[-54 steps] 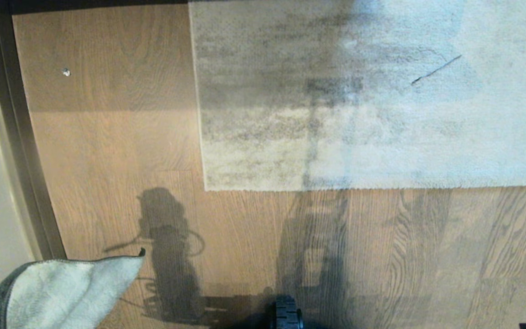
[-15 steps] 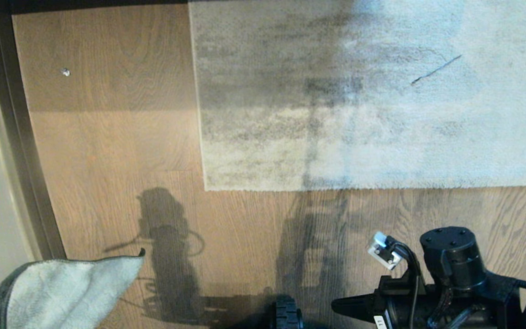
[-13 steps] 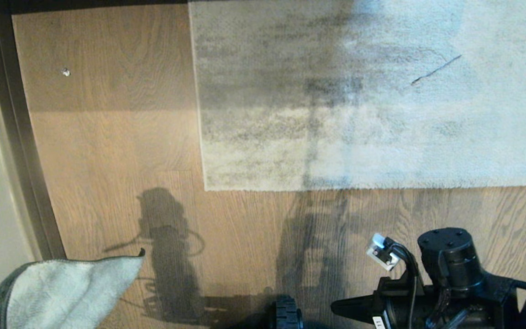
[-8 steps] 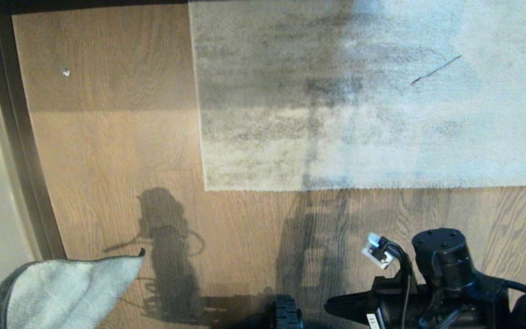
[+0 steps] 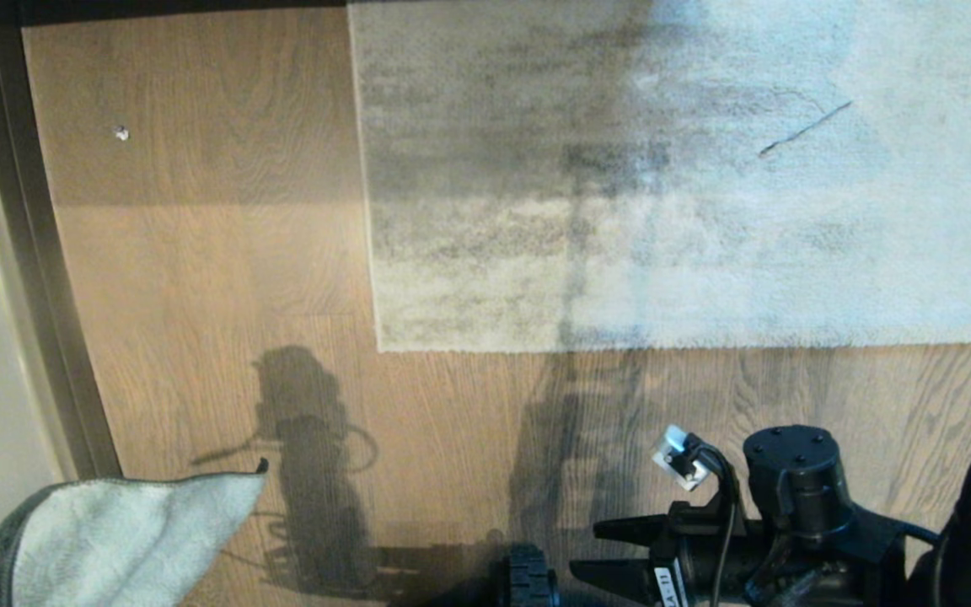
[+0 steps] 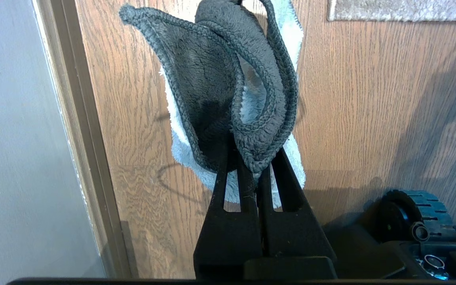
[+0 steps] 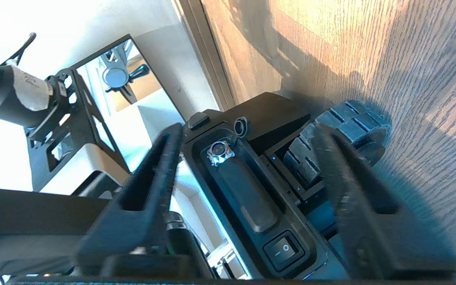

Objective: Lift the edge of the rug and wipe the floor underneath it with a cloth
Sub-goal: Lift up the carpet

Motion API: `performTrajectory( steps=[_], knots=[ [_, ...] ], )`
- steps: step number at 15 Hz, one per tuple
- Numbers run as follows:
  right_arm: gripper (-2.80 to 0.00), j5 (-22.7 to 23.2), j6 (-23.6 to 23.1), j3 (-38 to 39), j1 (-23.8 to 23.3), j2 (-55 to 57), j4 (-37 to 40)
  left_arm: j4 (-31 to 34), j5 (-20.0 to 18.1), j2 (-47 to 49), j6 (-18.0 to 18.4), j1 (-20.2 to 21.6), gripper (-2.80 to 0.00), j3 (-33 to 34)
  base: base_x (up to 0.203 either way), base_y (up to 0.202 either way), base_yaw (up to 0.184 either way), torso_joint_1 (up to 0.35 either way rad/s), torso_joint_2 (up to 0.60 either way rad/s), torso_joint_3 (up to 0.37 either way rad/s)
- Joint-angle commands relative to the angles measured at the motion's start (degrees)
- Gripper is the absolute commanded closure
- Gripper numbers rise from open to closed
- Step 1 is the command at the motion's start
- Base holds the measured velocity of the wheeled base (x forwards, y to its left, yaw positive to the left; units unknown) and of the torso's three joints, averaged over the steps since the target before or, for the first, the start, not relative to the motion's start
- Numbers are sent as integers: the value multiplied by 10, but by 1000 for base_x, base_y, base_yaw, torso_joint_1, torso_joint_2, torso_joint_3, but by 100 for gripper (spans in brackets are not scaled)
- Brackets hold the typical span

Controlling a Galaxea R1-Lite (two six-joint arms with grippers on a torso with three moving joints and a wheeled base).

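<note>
The mottled grey-beige rug (image 5: 662,185) lies flat on the wood floor (image 5: 199,278). Its near rug edge (image 5: 705,346) runs straight to a corner (image 5: 379,347). In the head view's lower left corner hangs the pale blue-grey cloth (image 5: 115,539), well clear of the rug. My left gripper (image 6: 248,160) is shut on the cloth (image 6: 212,79), whose dark grey side folds over the fingers. My right gripper (image 5: 591,550) is well above the floor, short of the rug edge and pointing left. It is open and empty (image 7: 247,130), with the robot base beyond it.
A dark baseboard strip (image 5: 30,253) and a pale wall run down the left side. A small white speck (image 5: 121,132) lies on the floor left of the rug. The base's ribbed wheel (image 5: 529,582) shows at the bottom centre. A thin dark line (image 5: 804,129) marks the rug.
My right arm has come into the head view from the lower right and slid left, and its jaws have gone from shut to open. Cloth, left gripper and rug have not moved.
</note>
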Motion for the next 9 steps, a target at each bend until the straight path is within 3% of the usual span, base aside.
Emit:
performTrajectory(
  steps=[1,6,9],
  knots=[
    [-280,2,9,0,0,19,-6,0,0,0,0,0,0,0,0,0,0,0,0,0],
    [-280,-21,45,-12,8,40,-27,0,0,0,0,0,0,0,0,0,0,0,0,0],
    [-280,-58,99,-14,29,79,-120,0,0,0,0,0,0,0,0,0,0,0,0,0]
  ],
)
